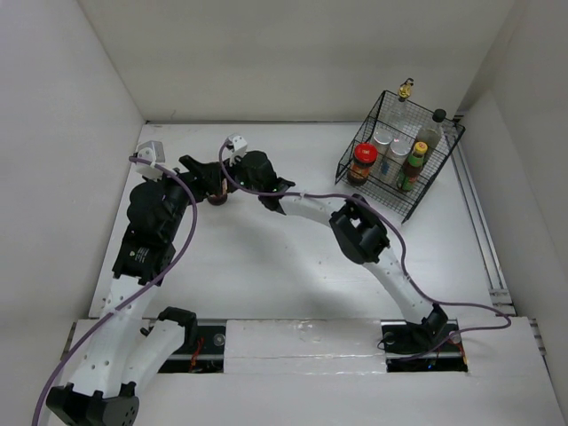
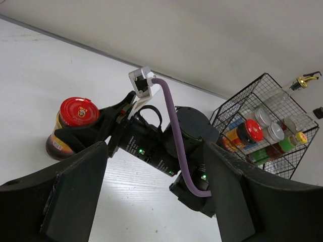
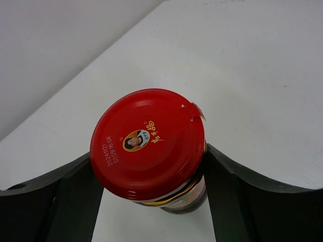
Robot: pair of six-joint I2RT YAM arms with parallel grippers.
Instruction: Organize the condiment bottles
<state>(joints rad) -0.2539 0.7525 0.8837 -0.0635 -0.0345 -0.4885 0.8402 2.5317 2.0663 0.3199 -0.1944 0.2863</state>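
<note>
The jar [image 3: 149, 136] has a glossy red lid printed with yellow characters, a small portrait and white digits. Its glass is dark brown with a yellow label. Both the right gripper [image 3: 151, 154] and the left gripper [image 2: 155, 146] are black. The arms [image 1: 359, 232] are black above and white below, and a purple cable [image 1: 191, 222] trails along them. The table [image 1: 266, 266] is white. The basket [image 1: 436, 177] is black wire grid. In it are a second red lid [image 1: 363, 153], two silver lids [image 1: 382, 139] over clear glass, a yellow cap [image 1: 419, 148] over red and green, and a gold cap [image 1: 406, 89] on clear glass.
</note>
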